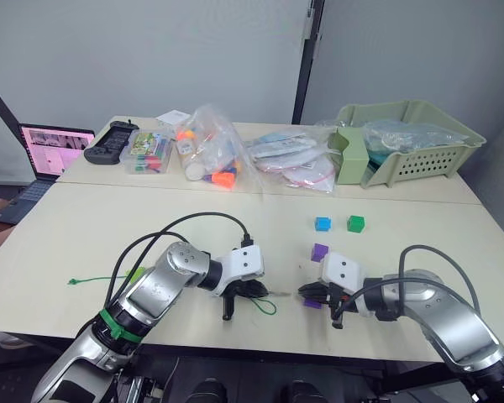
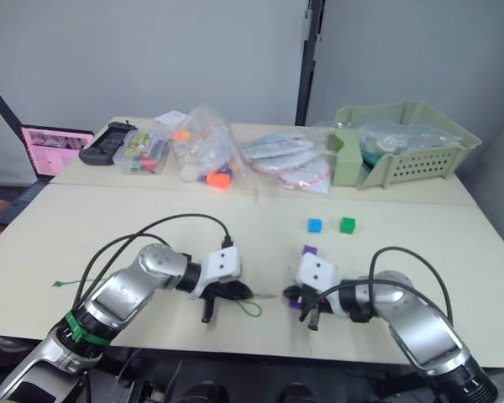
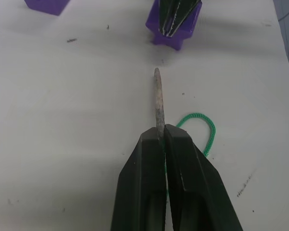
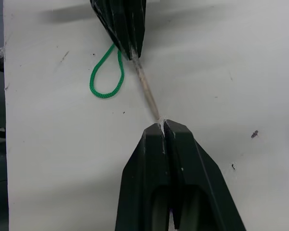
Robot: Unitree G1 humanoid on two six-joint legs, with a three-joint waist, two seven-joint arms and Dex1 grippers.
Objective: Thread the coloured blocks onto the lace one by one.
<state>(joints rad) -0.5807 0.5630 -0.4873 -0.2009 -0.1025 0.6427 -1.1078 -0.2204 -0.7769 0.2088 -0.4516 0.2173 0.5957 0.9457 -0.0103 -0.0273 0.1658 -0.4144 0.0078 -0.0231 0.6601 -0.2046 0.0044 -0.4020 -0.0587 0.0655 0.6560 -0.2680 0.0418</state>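
My left gripper [image 3: 163, 131] is shut on the lace [image 3: 207, 127] just behind its stiff tan tip [image 3: 158, 96], low over the table near the front edge. The tip points at a purple block [image 3: 176, 36], which lies under my shut right gripper [image 1: 307, 294]; a small gap separates tip and block. The green lace loops beside the left fingers and trails off to the left across the table [image 1: 71, 280]. A second purple block [image 1: 320, 251] lies just behind the right gripper. Farther back sit a blue block [image 1: 322, 223] and a dark green block [image 1: 355, 222].
Along the back of the table are clear bags of toy pieces [image 1: 210, 151], a pale green basket [image 1: 403, 143], a clear box of coloured items [image 1: 149, 153] and a black controller [image 1: 111, 143]. A laptop [image 1: 55, 151] stands at the far left.
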